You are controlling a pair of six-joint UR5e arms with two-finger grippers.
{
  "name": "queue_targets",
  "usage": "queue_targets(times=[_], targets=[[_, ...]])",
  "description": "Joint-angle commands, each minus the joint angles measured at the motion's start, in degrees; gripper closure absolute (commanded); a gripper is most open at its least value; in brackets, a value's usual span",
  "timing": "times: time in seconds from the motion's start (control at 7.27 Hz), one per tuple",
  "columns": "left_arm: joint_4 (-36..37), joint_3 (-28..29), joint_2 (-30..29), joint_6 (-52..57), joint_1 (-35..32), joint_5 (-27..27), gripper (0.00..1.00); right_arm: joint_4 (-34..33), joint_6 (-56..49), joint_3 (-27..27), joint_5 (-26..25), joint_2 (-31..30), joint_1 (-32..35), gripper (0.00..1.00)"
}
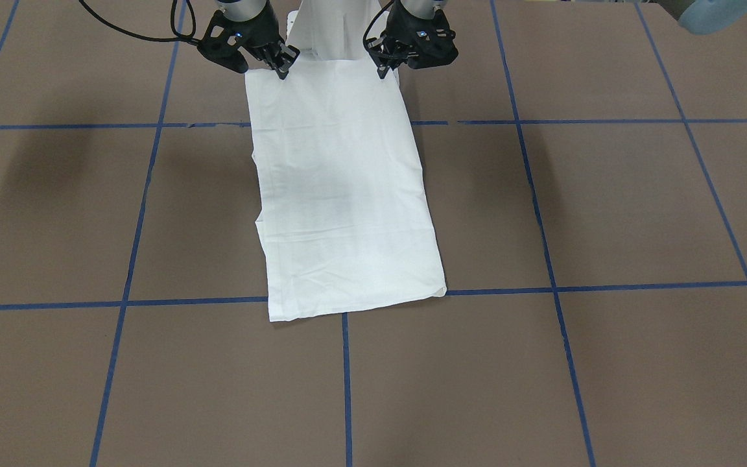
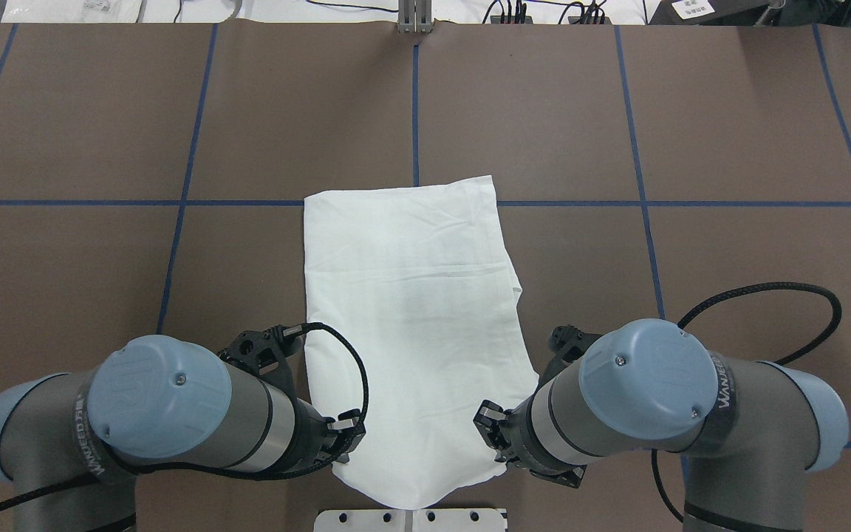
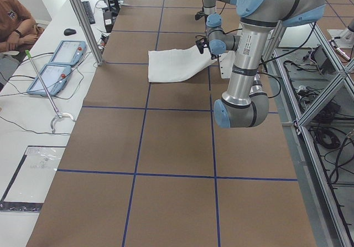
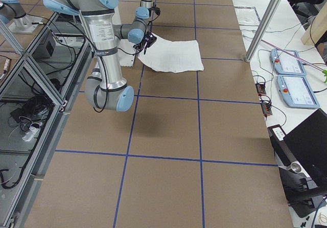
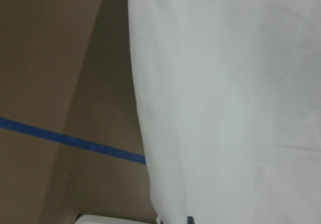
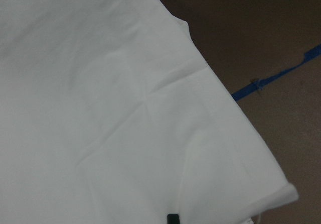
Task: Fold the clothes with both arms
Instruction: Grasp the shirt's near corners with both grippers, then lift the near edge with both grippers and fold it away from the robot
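Note:
The white shirt [image 1: 341, 194] lies folded into a long plain strip on the brown table, running away from the robot; no print shows. It also shows in the overhead view [image 2: 411, 295]. My left gripper [image 1: 383, 70] [image 2: 344, 443] is shut on one corner of the end nearest the robot. My right gripper [image 1: 281, 71] [image 2: 490, 434] is shut on the other corner. That end is raised off the table, as the exterior left view [image 3: 174, 64] shows. White cloth [image 5: 225, 108] [image 6: 100, 108] fills both wrist views.
The white pedestal base [image 2: 411, 519] sits just behind the held end. Blue tape lines [image 1: 345, 389] grid the brown table [image 1: 607, 207]. An operator [image 3: 14, 20] and teach pendants [image 3: 55, 64] are beyond the far edge, past an aluminium post [image 3: 83, 20].

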Motion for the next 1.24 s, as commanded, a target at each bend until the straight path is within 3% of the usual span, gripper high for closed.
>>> queue_targets(times=[0.0, 0.14, 0.55, 0.83, 1.1], targets=[[2.9, -2.2, 0.0, 0.3, -0.5, -0.2, 1.0, -0.2, -0.5, -2.4, -1.8, 4.4, 2.5, 1.0], [4.3, -2.0, -0.7, 0.7, -1.3, -0.6, 1.0, 0.0, -3.0, -2.7, -1.9, 4.6, 5.6, 1.0], [4.5, 0.0, -2.5, 5.0, -12.8, -4.4, 1.0, 0.2, -6.3, -4.7, -1.9, 8.5, 14.1, 1.0], [3.7, 6.7, -5.8, 5.4, -16.9, -4.6, 1.0, 1.0, -8.6, -12.2, -1.9, 12.6, 17.7, 1.0], [1.6, 14.2, -8.9, 5.8, -18.7, -4.2, 1.0, 5.9, -10.1, -18.3, -1.6, 13.2, 20.7, 1.0]])
